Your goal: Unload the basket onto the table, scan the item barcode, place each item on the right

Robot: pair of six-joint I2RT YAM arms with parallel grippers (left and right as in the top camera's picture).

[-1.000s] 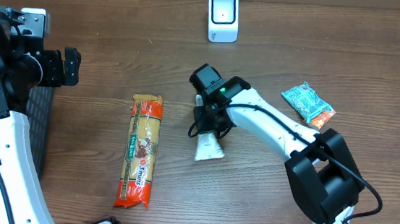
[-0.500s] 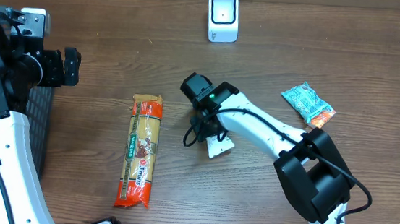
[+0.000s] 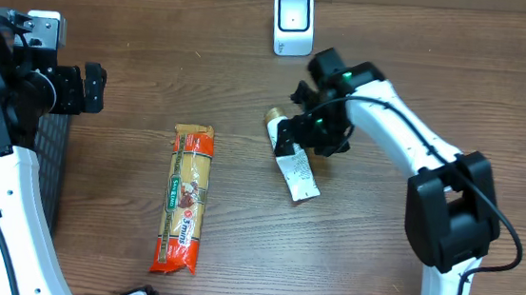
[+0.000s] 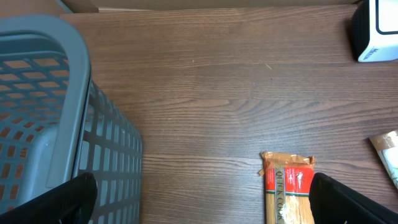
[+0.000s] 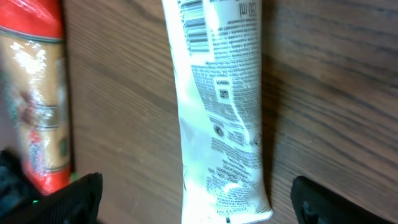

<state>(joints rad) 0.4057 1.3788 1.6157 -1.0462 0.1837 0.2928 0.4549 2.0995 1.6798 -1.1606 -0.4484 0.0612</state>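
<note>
Two sets of jaws stand apart: the left gripper (image 3: 91, 90) at the left edge, the right gripper (image 3: 304, 137) over the white tube (image 3: 297, 172) lying free at frame centre, so we judge grasping is the step now, then turning its barcode (image 5: 196, 28) toward the scanner (image 3: 293, 22) at top.
</note>
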